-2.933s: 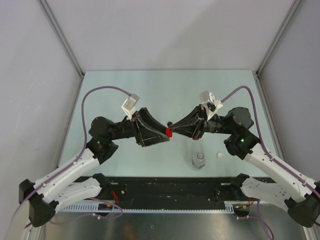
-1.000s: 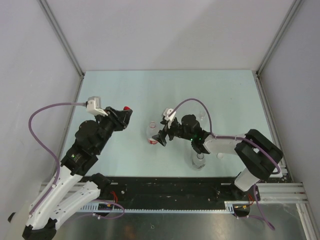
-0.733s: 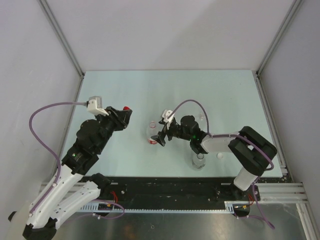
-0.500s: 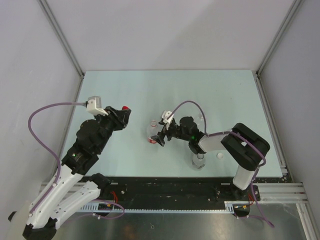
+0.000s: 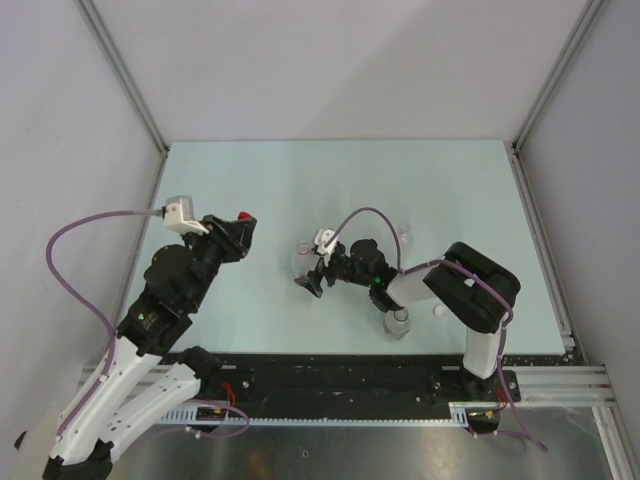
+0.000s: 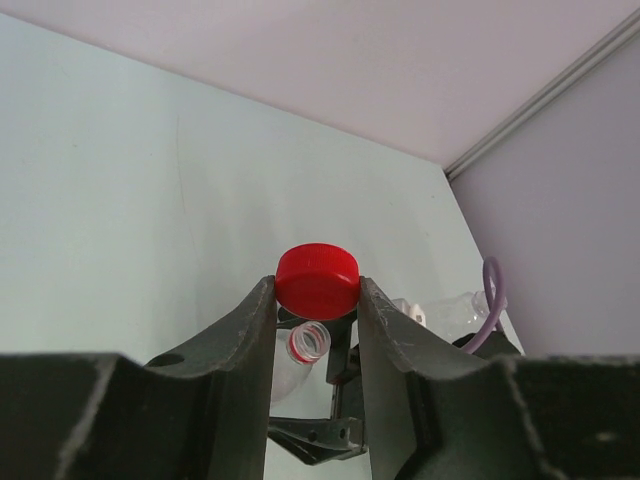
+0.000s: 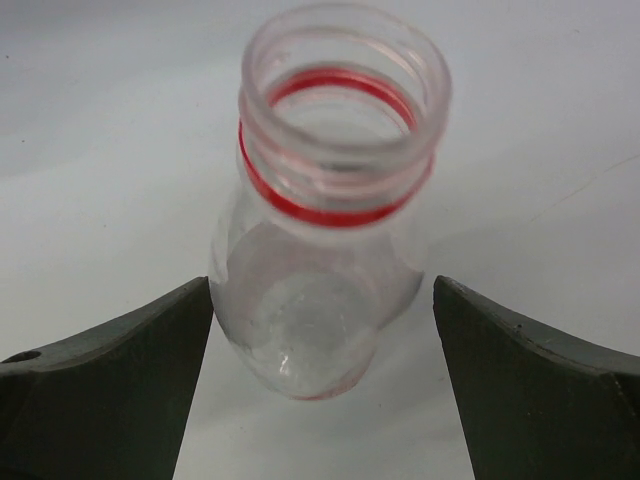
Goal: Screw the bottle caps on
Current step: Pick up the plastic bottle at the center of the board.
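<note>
Bottle (image 7: pixel 335 200) first: it is clear, with a red ring round its neck, and its mouth is open with no cap on. It is on the pale surface (image 5: pixel 400 180). I cannot tell if it stands straight or leans. The right hand (image 7: pixel 322 300) has one finger on each side of it, spread wide and not touching it. The red cap (image 6: pixel 317 280) is well apart, off to the bottle's left. The left hand (image 6: pixel 316 300) is closed on it and pinches its sides at the very tips.

What could go wrong? The bottle looks light and slippery. If the right hand shuts a bit off to one side, one finger may hit first and push the bottle away or knock it over. If it squeezes too hard, the thin plastic may bend. If it holds too softly, the bottle may spin with the cap, and the cap will never get tight.

The cap is held by only a little of its edge, so it could pop out on the way. If it comes down crooked, it may jam on the ridges.

To the bottle's right, nearer the arm bases, a second bottle (image 5: pixel 398 322) is just beside the right arm. A swing of that arm could bump it.
</note>
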{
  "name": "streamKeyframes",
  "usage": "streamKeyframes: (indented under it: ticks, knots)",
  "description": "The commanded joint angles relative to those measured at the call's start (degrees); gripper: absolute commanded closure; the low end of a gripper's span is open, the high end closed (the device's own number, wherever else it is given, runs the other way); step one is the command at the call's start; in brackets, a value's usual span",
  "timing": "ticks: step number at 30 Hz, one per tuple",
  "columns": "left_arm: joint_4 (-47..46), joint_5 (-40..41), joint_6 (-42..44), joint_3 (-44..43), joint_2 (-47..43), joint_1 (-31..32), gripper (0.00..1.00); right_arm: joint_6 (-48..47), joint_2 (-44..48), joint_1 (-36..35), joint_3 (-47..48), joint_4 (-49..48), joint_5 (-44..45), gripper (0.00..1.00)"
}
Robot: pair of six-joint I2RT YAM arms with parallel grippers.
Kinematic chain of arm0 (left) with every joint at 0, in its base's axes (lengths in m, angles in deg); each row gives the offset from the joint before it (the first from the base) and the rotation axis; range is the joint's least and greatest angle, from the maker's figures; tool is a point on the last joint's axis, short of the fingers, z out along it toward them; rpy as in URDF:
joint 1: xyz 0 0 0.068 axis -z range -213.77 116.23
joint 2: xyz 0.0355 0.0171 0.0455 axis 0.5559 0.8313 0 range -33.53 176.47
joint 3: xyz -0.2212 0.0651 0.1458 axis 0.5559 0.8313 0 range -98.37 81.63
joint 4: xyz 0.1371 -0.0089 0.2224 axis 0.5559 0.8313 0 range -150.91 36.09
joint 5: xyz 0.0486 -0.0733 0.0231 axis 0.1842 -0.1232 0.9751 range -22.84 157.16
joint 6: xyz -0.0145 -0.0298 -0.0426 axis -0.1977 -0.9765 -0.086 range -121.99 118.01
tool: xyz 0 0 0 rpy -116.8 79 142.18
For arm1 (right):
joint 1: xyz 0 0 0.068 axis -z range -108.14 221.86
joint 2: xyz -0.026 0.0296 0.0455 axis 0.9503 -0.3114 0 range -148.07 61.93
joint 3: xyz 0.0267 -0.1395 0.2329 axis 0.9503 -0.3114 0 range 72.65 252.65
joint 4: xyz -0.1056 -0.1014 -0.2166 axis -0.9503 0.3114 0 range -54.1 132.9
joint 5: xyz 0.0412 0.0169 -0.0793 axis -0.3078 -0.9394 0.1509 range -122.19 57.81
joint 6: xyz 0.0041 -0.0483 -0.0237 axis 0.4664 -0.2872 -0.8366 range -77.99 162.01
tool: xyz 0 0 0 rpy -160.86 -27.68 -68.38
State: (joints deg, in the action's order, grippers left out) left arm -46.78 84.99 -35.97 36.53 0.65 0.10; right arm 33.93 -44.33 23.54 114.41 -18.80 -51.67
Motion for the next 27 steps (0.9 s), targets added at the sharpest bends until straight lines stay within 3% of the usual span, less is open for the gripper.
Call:
streamKeyframes:
  ticks: [1,27]
  knots:
    - [-1.1,1.4,0.9,-0.3,-1.2,-0.4,0.68,-2.4,-1.3,-0.8,2.6,-3.8,1.9,0.04]
    - [-1.1,1.0,0.5,0.6,-4.2,-0.4,0.69,-5.2,-5.2,-1.5,7.9,-2.6,3.0,0.11]
